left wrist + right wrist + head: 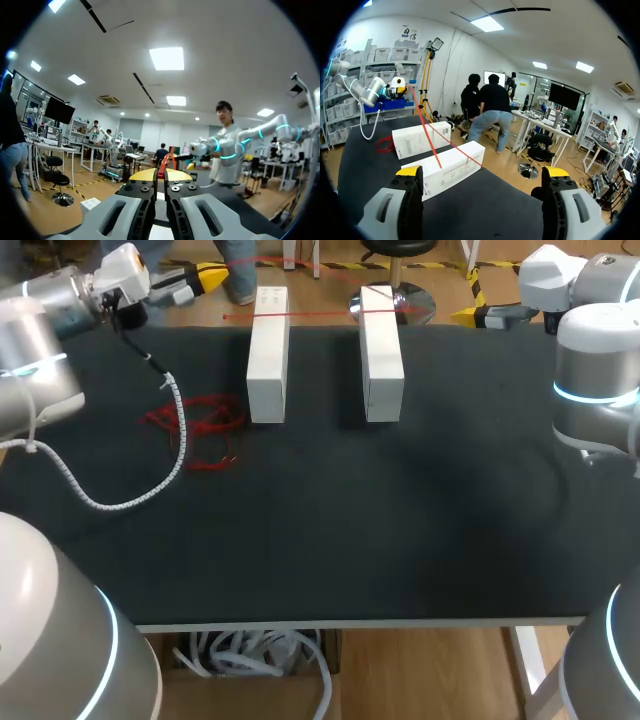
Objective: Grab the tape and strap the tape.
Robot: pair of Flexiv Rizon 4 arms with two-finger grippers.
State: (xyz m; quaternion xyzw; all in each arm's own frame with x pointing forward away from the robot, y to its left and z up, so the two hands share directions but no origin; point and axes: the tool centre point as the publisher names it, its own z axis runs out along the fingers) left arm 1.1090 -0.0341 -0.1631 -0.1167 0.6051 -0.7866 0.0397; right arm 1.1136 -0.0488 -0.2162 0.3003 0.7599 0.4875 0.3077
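A matte black cloth-covered table (330, 530) fills most of the head view, its surface flat and faintly textured. The room beyond it is a lit workshop.

Two long white cardboard boxes stand side by side in the upper middle of the head view, apart from each other: the left white box (267, 355) and the right white box (381, 355). Both are closed, smooth and sharp-edged, and what they contain cannot be seen. In the right wrist view the right white box (445, 167) lies just ahead of the fingers, with the left white box (420, 137) behind it.

The thin red tape (268, 313) runs as a taut line across the tops of both boxes near their far ends. A loose tangle of red tape (195, 423) lies on the cloth at left of centre, just beside the left white box.

The left gripper (205, 280) sits at the upper left of the head view, past the table's far edge. Its own view shows the left gripper (160, 175) clenched, yellow tips together, pinching the thin red tape (161, 169). A white ribbed spiral cable (150, 490) droops from that arm onto the cloth.

The right gripper (475, 315) is at the upper right, and the right gripper (482, 172) stands released, fingers wide apart, holding nothing. The thin red tape (428, 137) crosses both boxes ahead of it.
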